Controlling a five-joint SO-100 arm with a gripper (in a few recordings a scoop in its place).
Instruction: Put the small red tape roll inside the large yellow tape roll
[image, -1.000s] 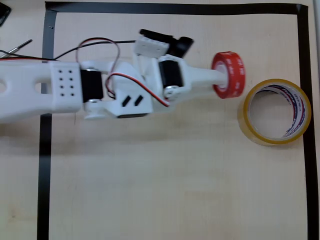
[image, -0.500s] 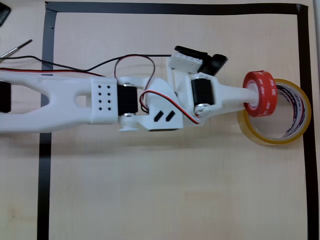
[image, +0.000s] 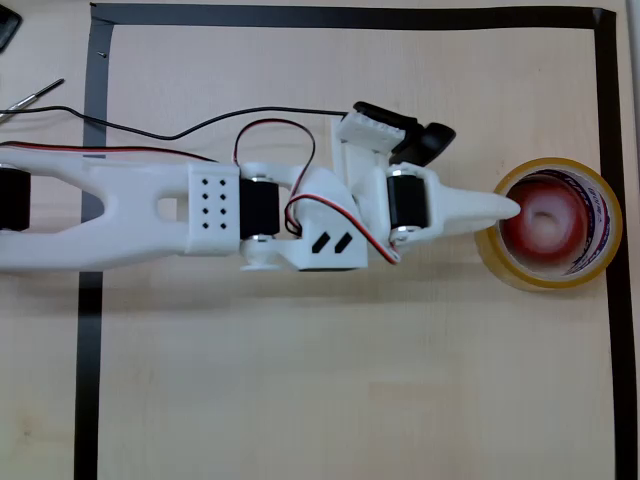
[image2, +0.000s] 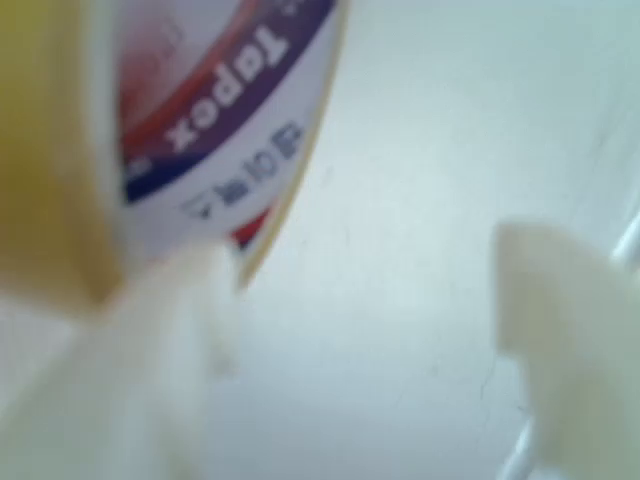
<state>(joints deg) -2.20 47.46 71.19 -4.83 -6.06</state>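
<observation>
1. In the wrist view the jaws (image2: 365, 330) stand apart with bare tabletop (image2: 420, 180) between the two blurred white fingers (image2: 570, 340); nothing is held.
2. In the overhead view the jaw tip reaches over the near rim of the large yellow tape roll (image: 550, 223).
3. The small red tape roll (image: 545, 222) lies just beyond the tip, inside the yellow ring, its outline smeared and hard to read.
4. Half a second ago the red roll hung on the tip above the ring's rim; now it is off the jaws.
5. Black tape border (image: 90, 300) frames the tabletop behind the arm.
</observation>
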